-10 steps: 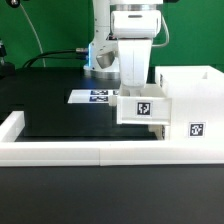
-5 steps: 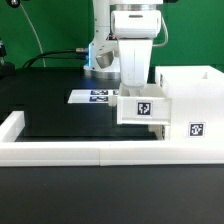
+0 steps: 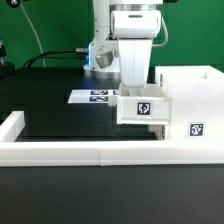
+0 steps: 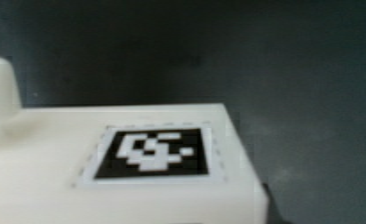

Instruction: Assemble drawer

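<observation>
A small white open-top tray (image 3: 143, 108) with a black-and-white tag on its front sticks out of the exterior view's left side of the tall white housing (image 3: 192, 92), which bears a tag low on its front. My gripper (image 3: 136, 86) reaches straight down into the tray from above. Its fingertips are hidden behind the tray's wall, so open or shut does not show. The wrist view's lower left is filled by a tagged white face of the tray (image 4: 155, 152), blurred and very close, with no fingers in sight. Only one tray shows.
The marker board (image 3: 97, 96) lies flat on the black surface (image 3: 60, 115), just to the exterior view's left of the tray. A long low white wall (image 3: 90, 152) borders the front and left of the surface. Cables hang behind the arm.
</observation>
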You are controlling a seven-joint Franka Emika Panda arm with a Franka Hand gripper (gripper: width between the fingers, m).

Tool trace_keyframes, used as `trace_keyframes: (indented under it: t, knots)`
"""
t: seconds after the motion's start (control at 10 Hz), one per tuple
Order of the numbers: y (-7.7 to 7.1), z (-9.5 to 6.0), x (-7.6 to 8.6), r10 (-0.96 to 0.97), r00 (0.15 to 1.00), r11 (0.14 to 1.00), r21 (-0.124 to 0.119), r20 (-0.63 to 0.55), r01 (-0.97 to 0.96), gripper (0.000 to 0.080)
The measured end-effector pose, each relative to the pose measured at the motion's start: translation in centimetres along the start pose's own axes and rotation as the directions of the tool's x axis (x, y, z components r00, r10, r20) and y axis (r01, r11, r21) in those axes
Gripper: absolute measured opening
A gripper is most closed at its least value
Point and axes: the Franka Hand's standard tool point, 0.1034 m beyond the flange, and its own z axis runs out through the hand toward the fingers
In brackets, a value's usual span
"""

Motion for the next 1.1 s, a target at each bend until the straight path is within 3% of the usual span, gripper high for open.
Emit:
trace_keyframes:
  t: [0.7,1.1]
  knots:
    - [-0.02,-0.01,-0.78,-0.001,1.000,1.000,0.000,0.003,0.001,0.0042]
    - [-0.03,-0.05,-0.05,-0.017,1.000,1.000,-0.001,0.003,0.017,0.0042]
